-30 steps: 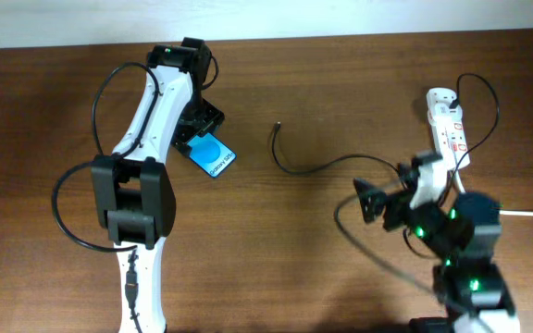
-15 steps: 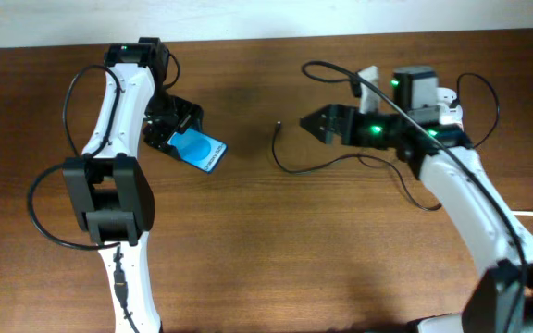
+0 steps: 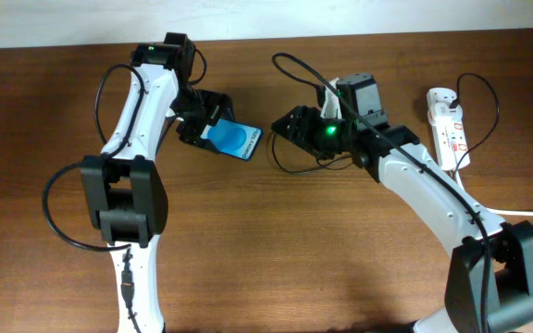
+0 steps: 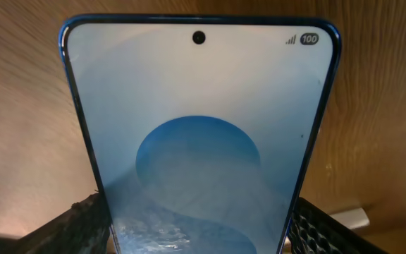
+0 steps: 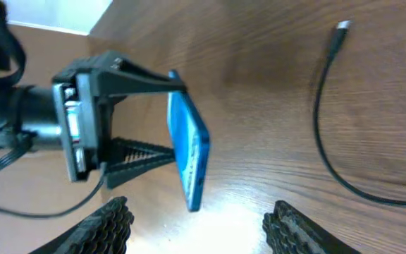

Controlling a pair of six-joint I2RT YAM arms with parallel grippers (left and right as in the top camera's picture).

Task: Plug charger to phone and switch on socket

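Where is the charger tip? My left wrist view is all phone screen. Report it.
Observer: The charger tip lies on the table, apart from the phone and not plugged in.
Operator: Report the right pincer.
Observer: The right pincer is open and empty. It hovers just off the phone's free end.
Operator: Locate the socket.
Observer: The socket sits at the right side of the table near the far edge, and neither arm is touching it.
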